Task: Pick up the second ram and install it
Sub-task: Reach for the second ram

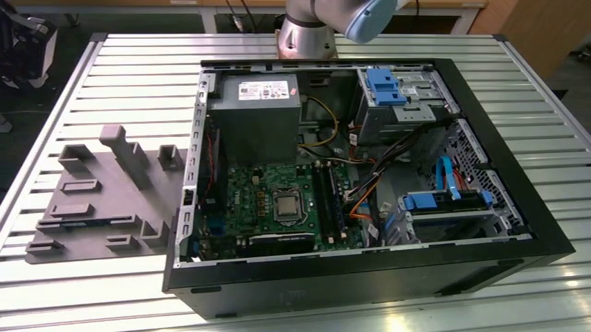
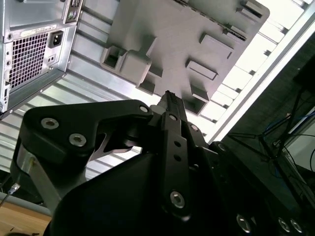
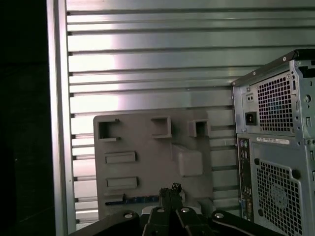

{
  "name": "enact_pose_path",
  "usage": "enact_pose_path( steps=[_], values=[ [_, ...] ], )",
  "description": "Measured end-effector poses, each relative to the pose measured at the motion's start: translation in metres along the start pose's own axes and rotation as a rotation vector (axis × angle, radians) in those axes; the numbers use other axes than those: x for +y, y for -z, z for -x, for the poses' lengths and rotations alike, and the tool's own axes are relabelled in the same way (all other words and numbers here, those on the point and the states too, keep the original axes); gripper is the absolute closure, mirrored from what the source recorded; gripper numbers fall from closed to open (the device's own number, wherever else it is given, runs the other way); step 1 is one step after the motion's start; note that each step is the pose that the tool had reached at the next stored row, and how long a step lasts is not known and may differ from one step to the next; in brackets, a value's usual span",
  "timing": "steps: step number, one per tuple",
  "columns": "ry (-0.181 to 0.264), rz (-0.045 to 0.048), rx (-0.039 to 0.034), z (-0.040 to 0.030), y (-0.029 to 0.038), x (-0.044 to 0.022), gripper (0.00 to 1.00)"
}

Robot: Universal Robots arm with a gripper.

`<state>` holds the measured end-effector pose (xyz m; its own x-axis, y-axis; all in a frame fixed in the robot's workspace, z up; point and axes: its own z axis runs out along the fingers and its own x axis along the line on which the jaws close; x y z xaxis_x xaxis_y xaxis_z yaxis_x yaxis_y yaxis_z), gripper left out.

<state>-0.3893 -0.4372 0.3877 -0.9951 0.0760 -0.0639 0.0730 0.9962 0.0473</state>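
First wrist view: second ram (image 3: 132,199) in fixture (image 3: 147,147) slot

The slot presumably stages the stick for a clean grasp. Well clear of it hangs the gripper (image 3: 170,191), fingers closed on nothing; the computer case (image 3: 275,147) lies beside the fixture.

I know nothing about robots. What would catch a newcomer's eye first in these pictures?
An open computer case lies on its side on a slatted metal table, with its green motherboard and blue drive brackets exposed. On the exterior view's left sits a grey fixture plate. In the first wrist view, the second ram lies in one of the plate's slots, with the black gripper close by.
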Motion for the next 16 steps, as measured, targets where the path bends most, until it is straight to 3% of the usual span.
enact_pose_path(
  steps=[16],
  values=[
    [0.000, -0.0001, 0.0001, 0.0007, -0.0046, -0.0145, 0.89]
  ],
)
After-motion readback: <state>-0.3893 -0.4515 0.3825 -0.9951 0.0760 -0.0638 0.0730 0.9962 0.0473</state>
